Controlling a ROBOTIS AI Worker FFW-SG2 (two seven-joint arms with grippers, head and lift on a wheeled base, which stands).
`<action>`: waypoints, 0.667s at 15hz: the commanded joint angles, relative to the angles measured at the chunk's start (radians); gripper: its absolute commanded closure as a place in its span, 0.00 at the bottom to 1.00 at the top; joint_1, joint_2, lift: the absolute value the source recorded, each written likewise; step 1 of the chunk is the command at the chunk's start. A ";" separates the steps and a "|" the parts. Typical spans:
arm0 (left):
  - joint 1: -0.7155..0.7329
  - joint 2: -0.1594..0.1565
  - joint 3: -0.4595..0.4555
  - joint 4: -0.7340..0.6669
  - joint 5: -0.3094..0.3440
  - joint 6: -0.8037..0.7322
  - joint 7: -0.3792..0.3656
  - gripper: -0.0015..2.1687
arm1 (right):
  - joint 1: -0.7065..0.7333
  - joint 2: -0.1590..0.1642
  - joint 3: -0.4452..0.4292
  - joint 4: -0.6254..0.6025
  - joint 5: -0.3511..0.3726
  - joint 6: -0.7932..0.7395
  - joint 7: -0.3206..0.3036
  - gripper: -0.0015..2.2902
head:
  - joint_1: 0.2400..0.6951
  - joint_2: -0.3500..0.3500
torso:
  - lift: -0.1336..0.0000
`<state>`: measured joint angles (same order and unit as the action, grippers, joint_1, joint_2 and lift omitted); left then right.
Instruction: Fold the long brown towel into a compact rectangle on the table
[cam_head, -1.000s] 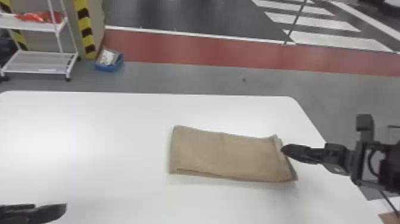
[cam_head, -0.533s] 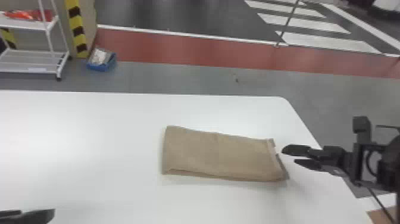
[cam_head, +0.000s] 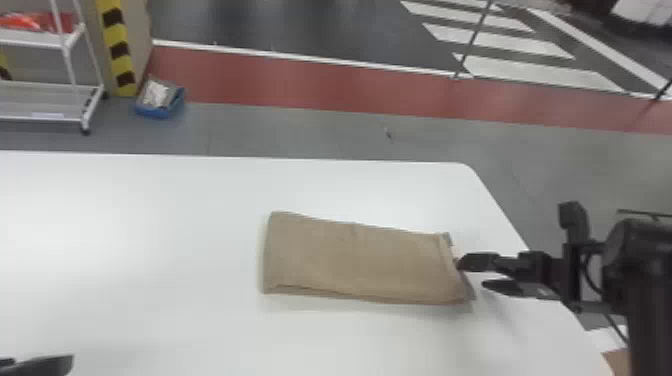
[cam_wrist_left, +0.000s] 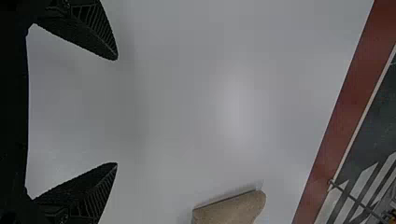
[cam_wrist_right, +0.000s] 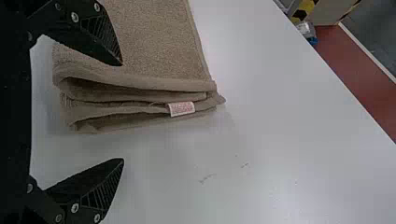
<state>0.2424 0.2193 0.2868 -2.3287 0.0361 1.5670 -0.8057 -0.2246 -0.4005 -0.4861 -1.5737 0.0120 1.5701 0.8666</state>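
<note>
The brown towel (cam_head: 355, 260) lies folded in layers as a flat oblong on the table. My right gripper (cam_head: 472, 275) stands open at the towel's right end, one finger close to its edge. In the right wrist view the open right gripper (cam_wrist_right: 122, 112) is beside the stacked layers of the towel (cam_wrist_right: 154, 46), where a small white label (cam_wrist_right: 181, 108) sticks out. My left gripper (cam_head: 37, 365) is at the near left corner of the head view. The left wrist view has the left gripper (cam_wrist_left: 116, 112) open, nothing between its fingers, with the towel (cam_wrist_left: 233, 207) farther off.
The white table (cam_head: 150, 260) has its right edge under the right arm. Beyond it on the floor stand a white wheeled rack (cam_head: 50, 85) and a blue bin (cam_head: 160, 102).
The right gripper, at the towel's end a second ago, opened and drew slightly away, and is now close to that end again. The head view has shifted, moving the towel leftward in it.
</note>
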 joint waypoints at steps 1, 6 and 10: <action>0.001 0.000 0.003 0.000 0.001 0.004 -0.001 0.03 | -0.019 0.003 0.017 0.004 0.003 0.002 0.000 0.10 | 1.00 0.13 | 0.07; 0.006 0.000 0.017 0.002 0.005 0.004 -0.006 0.03 | -0.048 0.002 0.057 0.034 0.039 0.002 0.005 0.11 | 1.00 0.15 | 0.07; 0.009 0.002 0.029 0.002 0.010 0.004 -0.009 0.03 | -0.059 -0.001 0.070 0.052 0.048 0.002 0.008 0.18 | 1.00 0.16 | 0.07</action>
<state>0.2509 0.2198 0.3124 -2.3270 0.0448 1.5670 -0.8145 -0.2827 -0.4034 -0.4181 -1.5234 0.0604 1.5701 0.8740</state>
